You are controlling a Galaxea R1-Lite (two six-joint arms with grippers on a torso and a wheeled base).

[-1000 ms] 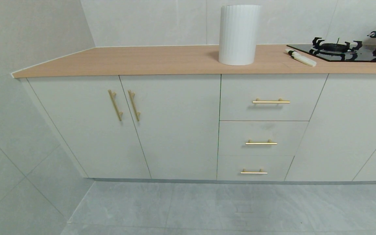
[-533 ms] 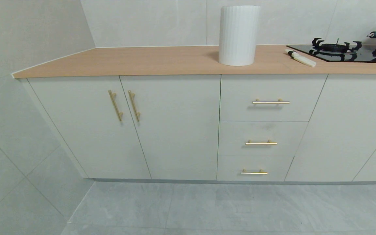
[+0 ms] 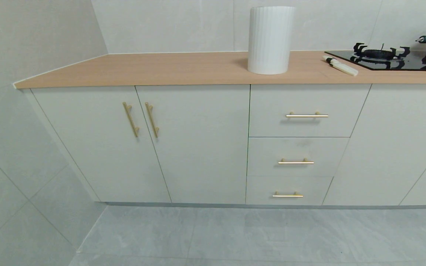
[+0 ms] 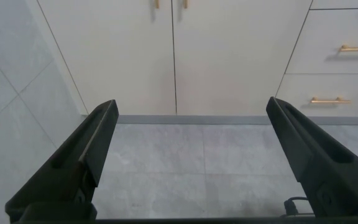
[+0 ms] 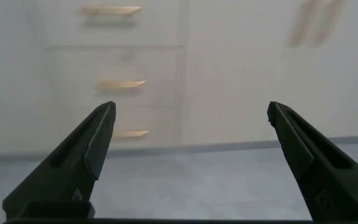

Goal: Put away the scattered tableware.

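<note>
Gripper L [image 4: 191, 102] & gripper R [image 5: 191, 106] agape; cab. drawers [image 3: 297, 155] shut.

Soft, even, bright light fills the kitchen. The white canister [image 3: 271, 38] throws only a faint shadow onto the countertop [image 3: 161, 68] to its left, so the light arrives from its right and above. Below it, each drawer handle [image 3: 306, 115] drops a thin shadow. To its right the black hob [image 3: 390, 63] shows pale glare. Cabinet lines far from the canister lean outward. My left gripper [image 4: 191, 104] and right gripper [image 5: 191, 107] look near-black against pale floor.
</note>
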